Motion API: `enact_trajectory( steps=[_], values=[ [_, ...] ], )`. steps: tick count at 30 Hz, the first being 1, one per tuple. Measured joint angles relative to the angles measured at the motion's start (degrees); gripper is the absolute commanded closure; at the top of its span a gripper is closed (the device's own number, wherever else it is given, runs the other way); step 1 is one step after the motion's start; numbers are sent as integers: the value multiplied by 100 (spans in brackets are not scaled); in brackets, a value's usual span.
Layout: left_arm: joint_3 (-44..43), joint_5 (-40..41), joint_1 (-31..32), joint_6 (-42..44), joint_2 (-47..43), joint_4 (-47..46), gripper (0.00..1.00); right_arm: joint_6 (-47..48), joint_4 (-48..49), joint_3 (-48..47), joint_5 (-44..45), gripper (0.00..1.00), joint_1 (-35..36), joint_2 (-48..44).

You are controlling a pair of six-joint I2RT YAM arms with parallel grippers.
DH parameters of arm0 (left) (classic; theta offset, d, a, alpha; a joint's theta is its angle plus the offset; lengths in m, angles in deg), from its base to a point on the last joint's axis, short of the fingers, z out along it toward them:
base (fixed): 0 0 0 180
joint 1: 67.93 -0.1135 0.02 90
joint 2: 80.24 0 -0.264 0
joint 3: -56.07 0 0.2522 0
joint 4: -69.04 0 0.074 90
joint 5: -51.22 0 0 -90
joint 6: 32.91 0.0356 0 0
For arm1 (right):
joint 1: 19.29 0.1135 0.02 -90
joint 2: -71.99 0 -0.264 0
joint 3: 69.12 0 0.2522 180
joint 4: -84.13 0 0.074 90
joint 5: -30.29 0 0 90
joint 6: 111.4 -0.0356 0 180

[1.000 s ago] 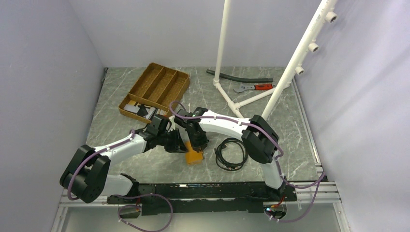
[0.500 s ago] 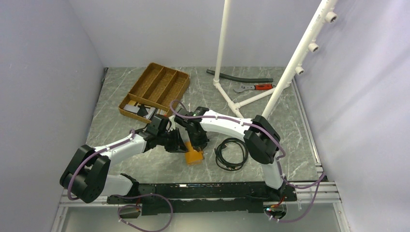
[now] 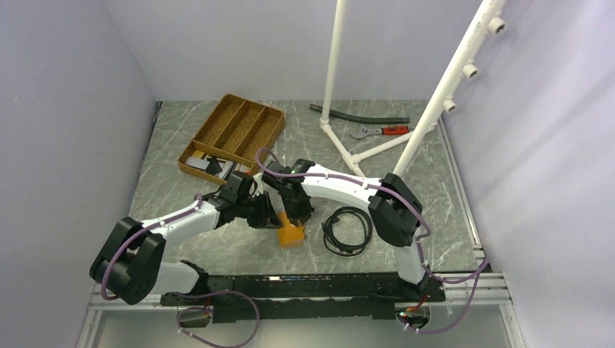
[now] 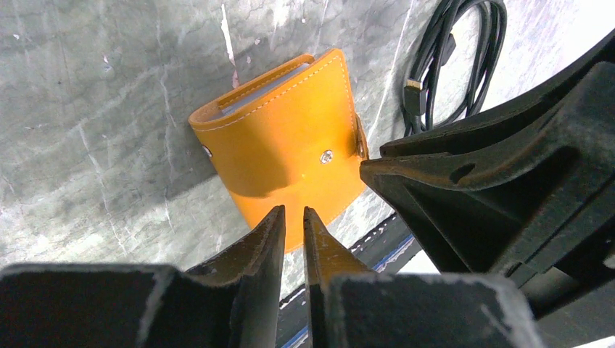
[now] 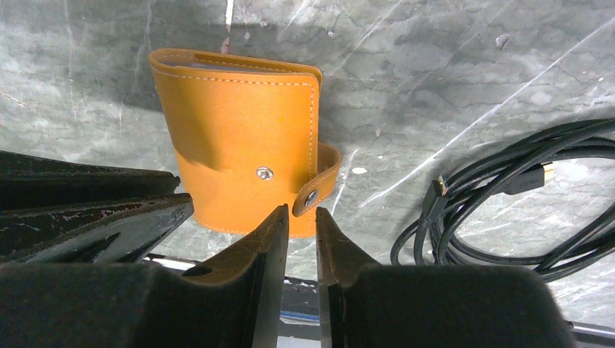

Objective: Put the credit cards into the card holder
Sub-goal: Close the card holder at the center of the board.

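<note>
Near the middle of the tabletop's near edge lies the folded card holder (image 4: 283, 138). Left gripper (image 4: 294, 214) and right gripper (image 5: 302, 214) are almost closed at its rim; whether they grip it I cannot tell. I would pinch one cover each, then spread gently.

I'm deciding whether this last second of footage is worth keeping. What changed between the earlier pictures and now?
Very little. The right arm's elbow drifted slightly to the right and toward the near edge, while the right gripper stayed at the wallet. Nothing was visibly taken hold of or let go. The wallet, the left gripper beside it, the cable and the tray stayed put.
</note>
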Motion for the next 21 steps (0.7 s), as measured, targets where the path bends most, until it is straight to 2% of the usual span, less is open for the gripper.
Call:
enact_trajectory(
  steps=[7, 21],
  values=[
    [0, -24, 0, 0, 0, 0, 80, 11, 13, 0, -4, 80, 0, 0],
    [0, -44, 0, 4, 0, 2, 80, 59, 17, 4, -35, 79, -4, 55]
  ],
)
